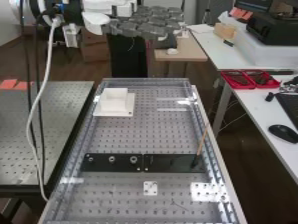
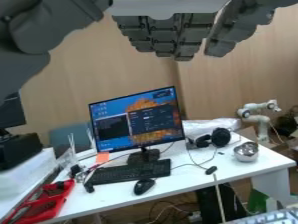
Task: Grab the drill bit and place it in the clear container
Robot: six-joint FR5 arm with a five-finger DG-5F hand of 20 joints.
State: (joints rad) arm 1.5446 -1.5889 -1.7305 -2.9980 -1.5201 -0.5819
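The hand is high at the top of the high view, above and beyond the far end of the bench, its fingers extended and holding nothing. In the wrist view the hand has straight fingers. A thin orange-brown rod stands tilted at the right end of a black plate on the bench; I cannot tell whether it is the drill bit. Transparent walls edge the perforated bench. I cannot make out a separate clear container.
A white square block sits at the bench's far left. The black plate crosses the bench and bears several metal fittings. Red trays and a mouse lie on the white desk at right. A perforated table stands at left.
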